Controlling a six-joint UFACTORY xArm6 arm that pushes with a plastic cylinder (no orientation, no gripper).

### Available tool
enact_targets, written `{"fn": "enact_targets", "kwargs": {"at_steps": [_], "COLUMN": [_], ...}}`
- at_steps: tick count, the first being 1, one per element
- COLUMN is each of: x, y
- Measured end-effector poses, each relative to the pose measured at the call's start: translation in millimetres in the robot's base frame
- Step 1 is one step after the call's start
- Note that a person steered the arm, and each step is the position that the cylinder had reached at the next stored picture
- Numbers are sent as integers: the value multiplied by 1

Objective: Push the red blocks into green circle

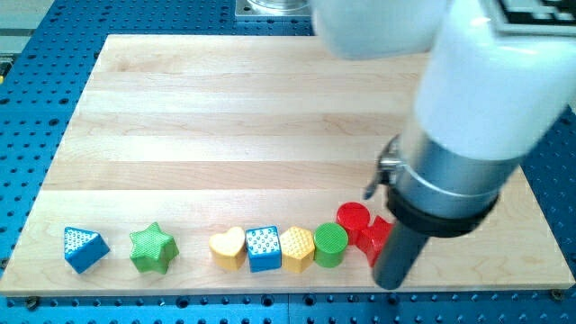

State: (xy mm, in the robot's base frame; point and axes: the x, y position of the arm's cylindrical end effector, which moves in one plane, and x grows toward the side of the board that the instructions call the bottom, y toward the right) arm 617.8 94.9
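From my remote seat, the single camera view showed the wooden board lying on a blue perforated table, with the white arm filling the view's upper right and blocking part of the board there. My rod hung down from a dark collar near the board's bottom edge on the view's right, and my tip sat just above that edge. The tool had nothing that opens or shuts (a plain rod, holding nothing).

The task's things were tight against it. A red round block stood just to the view's left of the rod, and a second red block sat directly against the rod's left side, partly hidden behind it, so I could not make out its shape. The two reds touched each other. The green circle block stood immediately left of them, touching or nearly touching the red round one.

The other blocks ran in a row along the board's bottom edge towards the view's left: a yellow hexagon-like block against the green circle, a blue cube with white dots next to it, then a yellow heart. Well apart from these sat a green star, and farthest left a blue triangle.
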Motion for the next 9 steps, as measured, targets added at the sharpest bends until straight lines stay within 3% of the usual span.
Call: {"fn": "enact_targets", "kwargs": {"at_steps": [2,4,6,8,9], "x": [-23,-27,1,1,1], "y": [55,-11,3,-11,-67]}}
